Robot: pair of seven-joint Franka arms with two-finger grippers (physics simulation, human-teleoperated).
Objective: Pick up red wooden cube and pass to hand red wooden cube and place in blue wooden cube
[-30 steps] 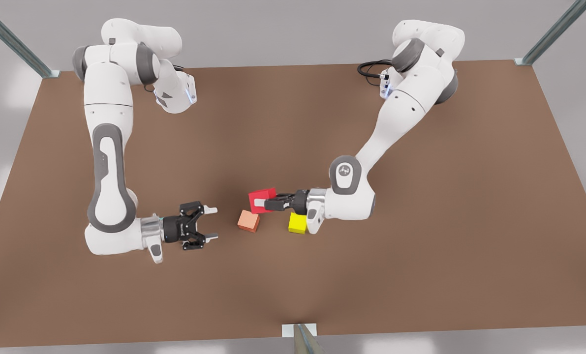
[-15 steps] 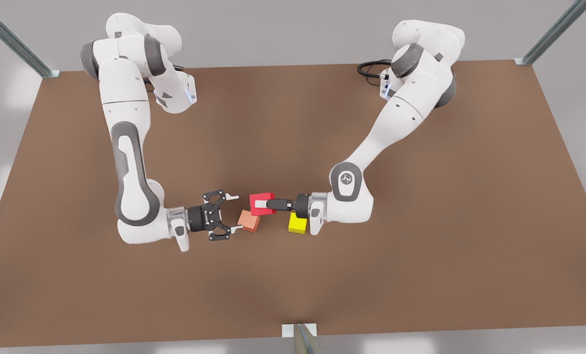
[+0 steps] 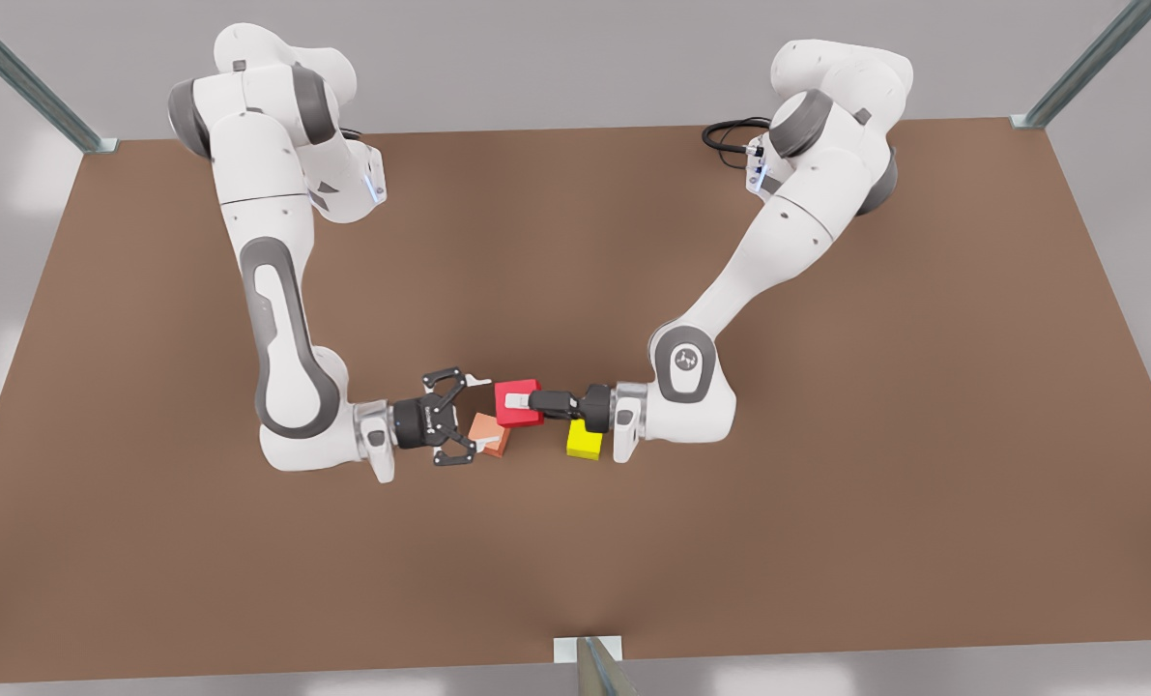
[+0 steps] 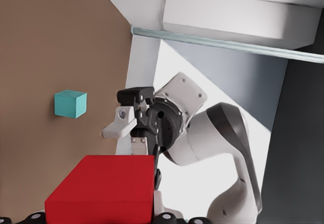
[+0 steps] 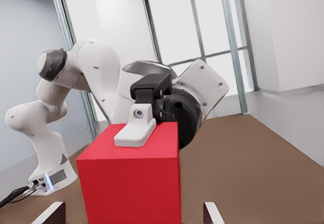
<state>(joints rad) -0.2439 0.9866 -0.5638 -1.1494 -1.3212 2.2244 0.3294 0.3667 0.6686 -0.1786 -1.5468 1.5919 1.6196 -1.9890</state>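
Brown desk (image 3: 826, 503) stretches beneath two white arms that meet head-on near its middle. The left gripper (image 3: 517, 400), on the arm at the front view's right, is clenched on the red wooden cube (image 3: 525, 418) and holds it clear of the desk, one white pad lying across its upper face. Facing it, the right gripper, the hand (image 3: 479, 416), has its fingers spread wide, their tips just beside the cube's far side. A salmon cube (image 3: 494, 443) sits on the desk beneath the hand's fingertips, and a yellow cube (image 3: 584, 444) lies under the left wrist. The blue wooden cube (image 4: 70, 104) rests alone on bare desk, well apart.
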